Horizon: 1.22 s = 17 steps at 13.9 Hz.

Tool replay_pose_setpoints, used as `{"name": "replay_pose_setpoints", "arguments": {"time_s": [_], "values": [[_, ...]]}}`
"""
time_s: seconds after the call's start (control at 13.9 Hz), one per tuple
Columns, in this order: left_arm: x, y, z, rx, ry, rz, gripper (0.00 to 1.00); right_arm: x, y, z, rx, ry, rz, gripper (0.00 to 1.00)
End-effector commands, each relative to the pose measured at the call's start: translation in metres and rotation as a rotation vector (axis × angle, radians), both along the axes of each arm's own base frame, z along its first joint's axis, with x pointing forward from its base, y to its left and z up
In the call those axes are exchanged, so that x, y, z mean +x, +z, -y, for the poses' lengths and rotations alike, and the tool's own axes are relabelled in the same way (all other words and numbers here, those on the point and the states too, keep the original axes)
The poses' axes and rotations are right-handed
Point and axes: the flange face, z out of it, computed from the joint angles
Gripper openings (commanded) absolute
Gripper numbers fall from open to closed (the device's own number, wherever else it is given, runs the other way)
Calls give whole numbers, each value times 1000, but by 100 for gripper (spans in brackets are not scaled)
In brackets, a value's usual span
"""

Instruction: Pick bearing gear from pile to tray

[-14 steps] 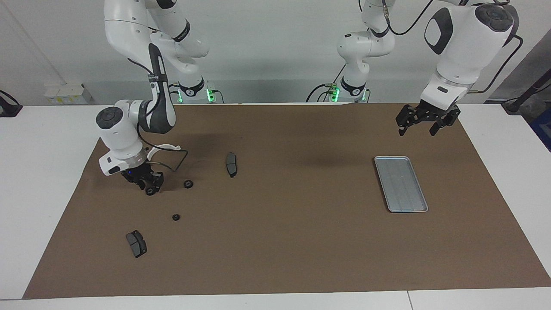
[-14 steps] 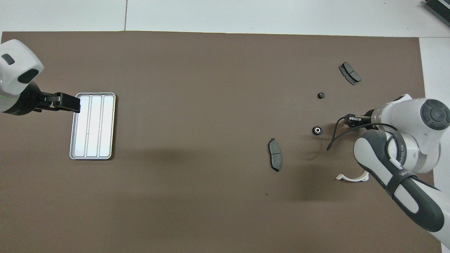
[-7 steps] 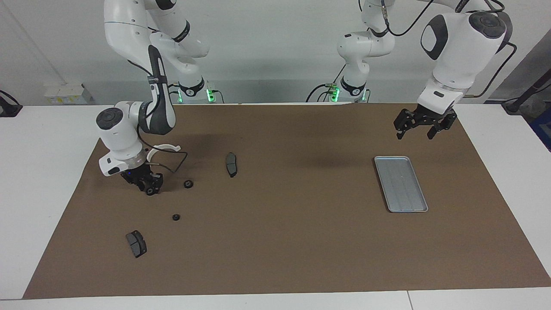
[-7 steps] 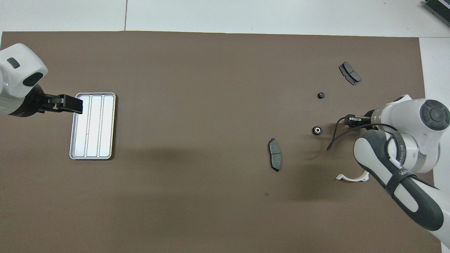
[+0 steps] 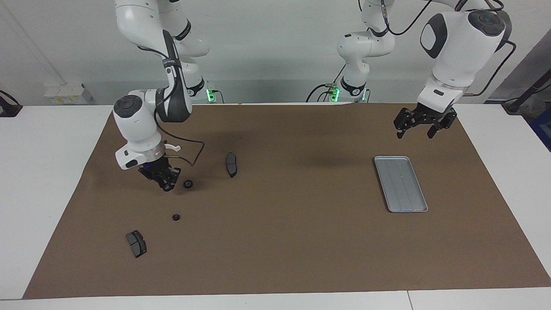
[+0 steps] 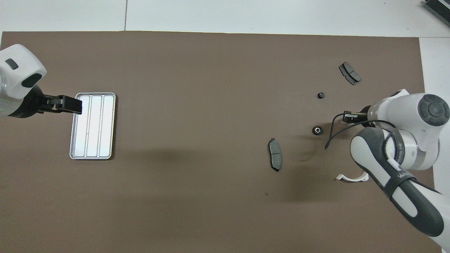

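Observation:
My right gripper (image 5: 165,184) is shut on a small black gear (image 5: 167,187) and holds it just above the mat, beside another gear (image 5: 188,184) that lies on the mat. It also shows in the overhead view (image 6: 346,115). A third gear (image 5: 175,217) lies farther from the robots. The silver tray (image 5: 402,185) sits empty toward the left arm's end of the table. My left gripper (image 5: 415,130) hangs open in the air over the mat by the tray's near edge; in the overhead view (image 6: 74,105) it overlaps the tray's (image 6: 93,126) corner.
Two dark brake pads lie on the brown mat, one (image 5: 231,164) near the gears and one (image 5: 136,243) farther out. A white curved bracket (image 6: 351,177) lies partly under the right arm. A black cable loops beside the right wrist.
My right gripper has risen off the mat with the gear and moved toward the gear lying beside it. The left gripper has barely shifted.

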Motion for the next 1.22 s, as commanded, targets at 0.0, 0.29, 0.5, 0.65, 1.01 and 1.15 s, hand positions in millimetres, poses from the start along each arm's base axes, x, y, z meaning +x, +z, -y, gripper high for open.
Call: {"name": "replay_pose_setpoints", "arguments": {"time_s": [0.0,0.29,0.5,0.65,1.01,1.15], "values": [[-8,-2,2,8,18,20,100,-8,4,-71,39,-74,0,0],[-11,-6,3,9,14,20,100,-26,-13,-188,110,-105,69,0],[-13,-7,4,10,13,19,100,-24,-11,-249,155,-139,88,0],[-13,-9,3,10,14,20,100,-19,-26,-299,183,-173,82,0],[-15,-14,7,6,12,27,100,-11,-50,-369,213,-190,87,0],[-12,-14,9,-2,50,44,100,-19,-57,-373,196,-178,72,20]]}}
